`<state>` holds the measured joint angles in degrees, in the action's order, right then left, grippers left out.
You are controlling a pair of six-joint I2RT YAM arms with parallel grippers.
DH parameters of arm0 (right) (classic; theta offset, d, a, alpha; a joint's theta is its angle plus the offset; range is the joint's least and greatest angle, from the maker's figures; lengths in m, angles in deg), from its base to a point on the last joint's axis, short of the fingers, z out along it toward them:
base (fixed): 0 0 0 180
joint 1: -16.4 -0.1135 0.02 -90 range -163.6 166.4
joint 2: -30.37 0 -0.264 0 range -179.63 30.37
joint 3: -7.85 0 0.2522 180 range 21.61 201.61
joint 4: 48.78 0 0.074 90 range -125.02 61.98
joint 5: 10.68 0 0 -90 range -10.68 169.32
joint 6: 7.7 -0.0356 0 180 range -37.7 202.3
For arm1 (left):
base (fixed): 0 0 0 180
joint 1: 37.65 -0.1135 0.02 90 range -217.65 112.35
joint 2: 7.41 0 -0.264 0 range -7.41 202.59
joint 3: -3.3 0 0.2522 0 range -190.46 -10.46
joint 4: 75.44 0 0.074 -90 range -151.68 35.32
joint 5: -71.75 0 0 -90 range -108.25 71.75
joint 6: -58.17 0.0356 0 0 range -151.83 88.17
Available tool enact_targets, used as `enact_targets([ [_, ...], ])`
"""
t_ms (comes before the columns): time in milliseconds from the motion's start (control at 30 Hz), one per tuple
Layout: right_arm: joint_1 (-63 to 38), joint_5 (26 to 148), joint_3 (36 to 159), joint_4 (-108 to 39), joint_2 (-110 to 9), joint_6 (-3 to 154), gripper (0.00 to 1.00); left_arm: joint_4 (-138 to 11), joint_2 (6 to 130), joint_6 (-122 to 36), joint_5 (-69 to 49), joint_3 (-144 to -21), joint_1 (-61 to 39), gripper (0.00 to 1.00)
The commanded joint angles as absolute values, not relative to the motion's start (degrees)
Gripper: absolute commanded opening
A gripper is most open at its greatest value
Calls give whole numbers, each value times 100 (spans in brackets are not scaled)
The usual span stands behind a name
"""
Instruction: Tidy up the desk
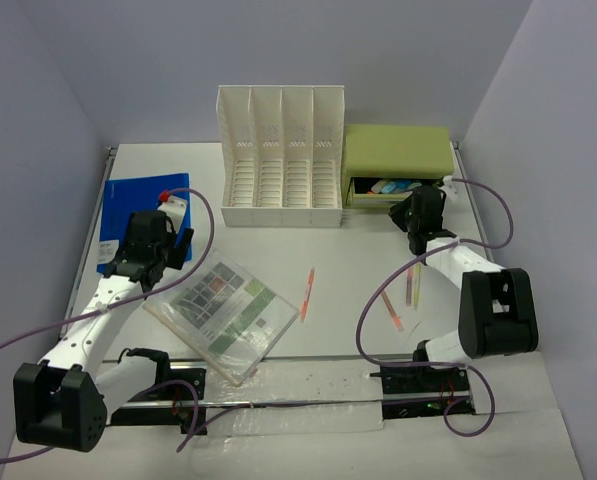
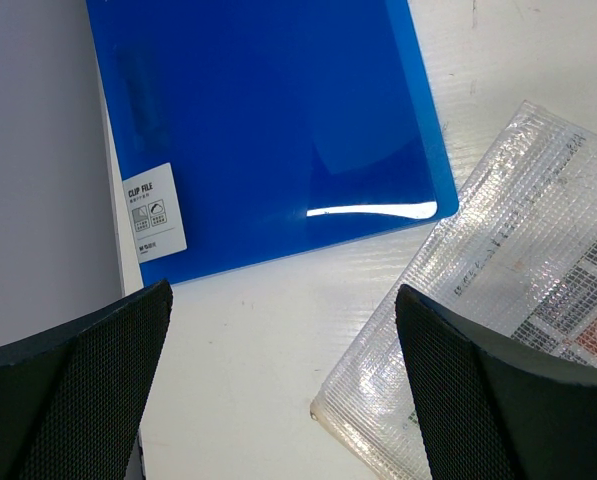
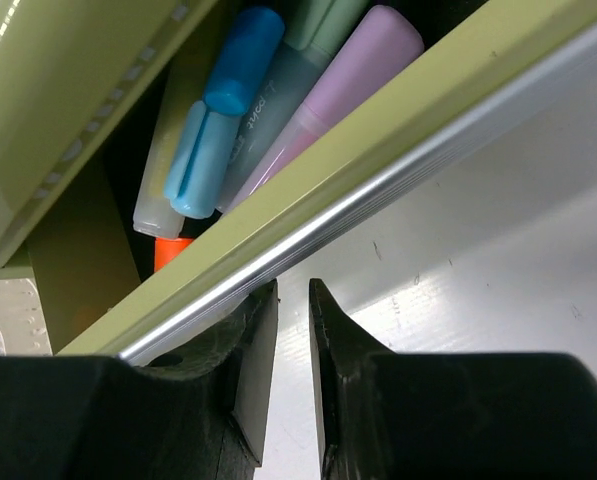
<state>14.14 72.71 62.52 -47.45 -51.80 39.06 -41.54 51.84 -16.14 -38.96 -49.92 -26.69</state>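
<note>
**Mia:** Where is the worktop (image 1: pixel 358 260)?

**Ben:** It is the big white flat thing under it all. It goes from the arms at the near edge to the far wall.

**Mia:** Can a claw pick it up?

**Ben:** No. I think it is hard, heavy and stays put. It looks smooth too, so things may slide on it. You tidy it by moving what lies on it.

**Mia:** What lies on it?

**Ben:** A blue folder (image 2: pixel 268 130) at the far left. A clear pouch (image 2: pixel 518 300) just beside it, near the middle. An orange pen (image 1: pixel 306 293) in the middle. A white rack (image 1: pixel 278 150) and a green drawer box (image 1: pixel 396 150) at the far side.

**Mia:** How would those feel?

**Ben:** My guess is that the folder is thin, light and slippery. Take it by an edge. The pouch looks soft and bendy. The pen is small and may roll, so pinch it across the middle.

**Mia:** What is the left claw (image 2: pixel 283 300) doing?

**Ben:** It is wide open and holds nothing. It hangs over the bare spot between the folder and the pouch.

**Mia:** And the right claw (image 3: pixel 293 295)?

**Ben:** It is at the front of the drawer, on the far right. Its two fingers are almost together, with a thin gap. Nothing is in the gap. Markers (image 3: pixel 228 110) lie in the drawer.
</note>
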Motion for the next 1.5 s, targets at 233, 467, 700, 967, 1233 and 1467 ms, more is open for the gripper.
enact_targets([
  [233,1473,7076,6918,-5146,-5449,3924,27,-4260,5218,-1565,-3994,-5082,-2640,99],
  [467,1482,7108,7234,-5105,-5791,3912,27,-4269,5239,-1557,-4002,-5074,-2640,99],
  [700,1491,7171,7433,-5079,-5921,3926,27,-4269,5245,-1551,-4010,-5068,-2640,99],
  [967,1506,7159,7558,-5058,-6053,3943,27,-4267,5247,-1557,-4016,-5065,-2640,99],
  [1233,1508,7229,7576,-5014,-6077,3950,27,-4269,5245,-1556,-4005,-5072,-2640,99],
  [1467,1510,7200,7289,-4998,-5694,3959,28,-4260,5262,-1548,-4002,-5070,-2640,99],
])
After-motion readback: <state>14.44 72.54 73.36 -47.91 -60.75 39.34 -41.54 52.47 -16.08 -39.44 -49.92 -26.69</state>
